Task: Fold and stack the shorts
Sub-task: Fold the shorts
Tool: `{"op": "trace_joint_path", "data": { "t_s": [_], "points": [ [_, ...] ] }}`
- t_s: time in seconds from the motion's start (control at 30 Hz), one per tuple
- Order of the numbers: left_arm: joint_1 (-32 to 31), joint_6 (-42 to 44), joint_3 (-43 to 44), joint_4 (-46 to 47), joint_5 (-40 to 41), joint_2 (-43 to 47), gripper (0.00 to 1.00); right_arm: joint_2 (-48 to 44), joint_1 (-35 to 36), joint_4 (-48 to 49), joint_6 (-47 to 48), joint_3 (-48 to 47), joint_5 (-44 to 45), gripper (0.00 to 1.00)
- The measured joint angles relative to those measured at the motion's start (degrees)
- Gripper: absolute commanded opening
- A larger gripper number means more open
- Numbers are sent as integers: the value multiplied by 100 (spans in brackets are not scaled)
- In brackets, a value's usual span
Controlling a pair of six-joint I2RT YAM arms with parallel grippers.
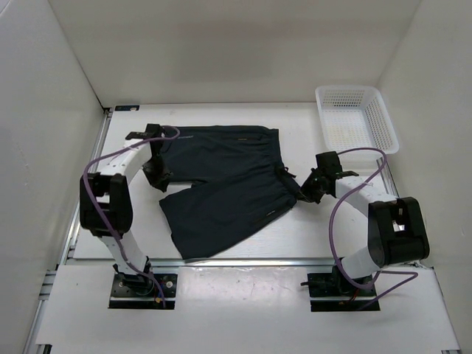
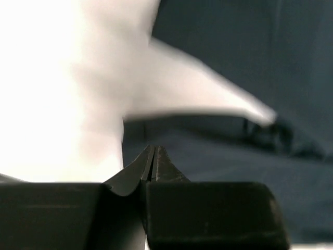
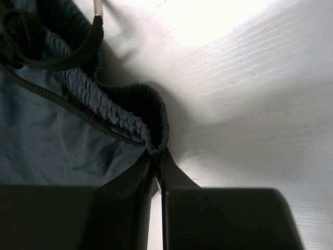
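Dark navy shorts (image 1: 221, 184) lie spread on the white table, waistband to the right and the two legs to the left. My right gripper (image 1: 308, 190) is shut on the elastic waistband (image 3: 156, 143) at its right edge, with the drawstring (image 3: 62, 62) beside it. My left gripper (image 1: 157, 175) is by the upper left corner of the lower leg. Its jaws are pressed together above the dark fabric (image 2: 218, 156), which lies flat below the tips; this view is blurred.
A white mesh basket (image 1: 356, 118) stands at the back right corner. White walls enclose the table on the left, back and right. Bare table (image 3: 250, 78) lies right of the waistband and in front of the shorts (image 1: 295, 236).
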State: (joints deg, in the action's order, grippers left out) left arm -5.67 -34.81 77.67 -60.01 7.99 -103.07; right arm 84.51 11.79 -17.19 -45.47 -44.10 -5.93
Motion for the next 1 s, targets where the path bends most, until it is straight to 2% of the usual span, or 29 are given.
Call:
{"op": "trace_joint_path", "data": {
  "t_s": [0.17, 0.37, 0.5, 0.67, 0.73, 0.77, 0.83, 0.87, 0.97, 1.0],
  "points": [
    [-251, -127, -870, 310, -505, 466, 11, 142, 0, -2, 70, 0, 87, 0],
    [-389, -201, -1244, 643, -857, -188, 11, 221, 0, -2, 83, 0, 136, 0],
    [-382, -201, -841, 483, -883, -505, 11, 223, 0, -2, 83, 0, 149, 0],
    [-372, -144, 286, 129, -828, -1272, 11, 227, 26, 7, 7, 0, 146, 0],
    [-352, -101, 874, 0, -796, -1633, 11, 291, 42, 28, -70, -7, 146, 7],
    [-339, -101, 1182, -72, -743, -1799, 11, 369, 52, 31, -98, -33, 144, 26],
    [-304, -98, 1818, -125, -608, -2138, 11, 538, 76, 22, -192, -138, 125, 43],
    [-278, -94, 2124, -177, -540, -2291, 11, 597, 83, 24, -214, -236, 98, 54],
    [-157, -52, 3042, -361, -380, -2732, 13, 699, 118, 4, -208, -522, 116, 67],
    [-105, -28, 3248, -439, -328, -2809, 20, 702, 129, -13, -190, -610, 131, 73]
  ]
}}
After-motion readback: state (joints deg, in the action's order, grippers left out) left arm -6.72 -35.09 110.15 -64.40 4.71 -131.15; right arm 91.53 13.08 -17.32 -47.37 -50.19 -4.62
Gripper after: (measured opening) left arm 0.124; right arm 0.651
